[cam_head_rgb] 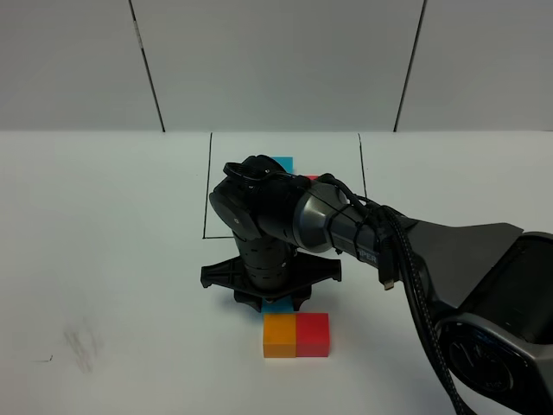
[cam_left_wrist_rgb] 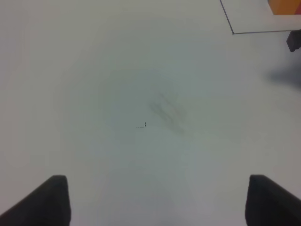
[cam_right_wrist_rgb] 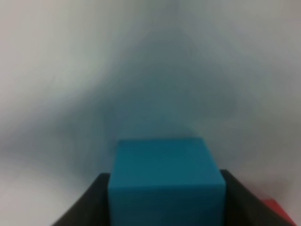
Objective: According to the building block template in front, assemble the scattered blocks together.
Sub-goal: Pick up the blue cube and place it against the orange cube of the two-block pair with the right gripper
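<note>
Scattered blocks: matte orange cube (cam_head_rgb: 279, 336) and red cube (cam_head_rgb: 313, 335) touching side by side on white table (cam_head_rgb: 104, 259); sky-blue cube (cam_right_wrist_rgb: 164, 181) clamped in right gripper (cam_right_wrist_rgb: 164, 197), just behind them. Left gripper (cam_left_wrist_rgb: 157, 200) spread wide, empty.

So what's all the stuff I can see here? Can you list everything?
Orange block: one, orange, near edge of the table, touching the red block's left side.
Red block: one, red, right of the orange one.
Blue block: one, blue, between the right gripper's fingers, just behind the orange and red pair.
Template: one, blue and red bits showing, rest hidden behind the arm, inside the black frame.
Black frame: one, thin black outline, middle of the table.
Table: one, white, with a faint smudge at the left.
Left gripper: one, black, open over bare table.
Right gripper: one, black, shut on the blue block.
</note>
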Robot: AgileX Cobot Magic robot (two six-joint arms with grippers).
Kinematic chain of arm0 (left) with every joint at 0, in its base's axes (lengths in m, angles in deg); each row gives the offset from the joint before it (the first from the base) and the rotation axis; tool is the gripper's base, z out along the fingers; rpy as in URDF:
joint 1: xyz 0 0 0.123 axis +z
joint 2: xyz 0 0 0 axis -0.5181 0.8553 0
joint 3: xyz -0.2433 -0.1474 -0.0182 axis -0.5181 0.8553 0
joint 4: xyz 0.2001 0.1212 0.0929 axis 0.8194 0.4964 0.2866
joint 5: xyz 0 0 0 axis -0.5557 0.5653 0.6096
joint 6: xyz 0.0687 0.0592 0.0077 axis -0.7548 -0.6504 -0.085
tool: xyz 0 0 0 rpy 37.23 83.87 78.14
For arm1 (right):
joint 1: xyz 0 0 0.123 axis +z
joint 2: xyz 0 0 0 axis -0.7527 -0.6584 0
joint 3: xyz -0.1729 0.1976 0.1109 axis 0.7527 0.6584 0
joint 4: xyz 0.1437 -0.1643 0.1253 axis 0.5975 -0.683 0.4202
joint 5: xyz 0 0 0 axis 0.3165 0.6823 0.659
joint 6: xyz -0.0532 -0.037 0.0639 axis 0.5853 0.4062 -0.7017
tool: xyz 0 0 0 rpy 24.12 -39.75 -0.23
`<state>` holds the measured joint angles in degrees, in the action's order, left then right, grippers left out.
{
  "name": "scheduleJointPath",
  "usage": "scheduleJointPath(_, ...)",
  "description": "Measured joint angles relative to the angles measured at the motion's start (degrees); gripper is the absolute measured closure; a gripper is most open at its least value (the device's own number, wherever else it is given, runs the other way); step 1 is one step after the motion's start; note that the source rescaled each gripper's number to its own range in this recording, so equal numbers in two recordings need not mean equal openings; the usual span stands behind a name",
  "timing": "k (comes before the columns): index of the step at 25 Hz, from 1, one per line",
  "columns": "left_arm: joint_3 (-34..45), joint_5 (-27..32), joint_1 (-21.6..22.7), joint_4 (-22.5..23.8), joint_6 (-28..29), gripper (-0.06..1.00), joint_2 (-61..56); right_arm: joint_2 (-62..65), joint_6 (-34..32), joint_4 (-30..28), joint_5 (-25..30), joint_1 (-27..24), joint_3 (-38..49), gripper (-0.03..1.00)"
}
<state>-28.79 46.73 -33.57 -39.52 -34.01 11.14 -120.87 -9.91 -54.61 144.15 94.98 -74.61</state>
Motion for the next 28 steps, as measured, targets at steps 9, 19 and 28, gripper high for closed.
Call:
scheduleJointPath(9,0.0,0.0,0.0,0.0,0.0,0.29,0.0,0.0,1.9,0.0,-0.1,0.0,0.0,0.96)
scheduleJointPath(19,0.0,0.0,0.0,0.0,0.0,0.29,0.0,0.0,-0.2,0.2,0.1,0.0,0.0,0.96)
scheduleJointPath(28,0.0,0.0,0.0,0.0,0.0,0.29,0.0,0.0,-2.3,0.7,-0.1,0.0,0.0,0.96)
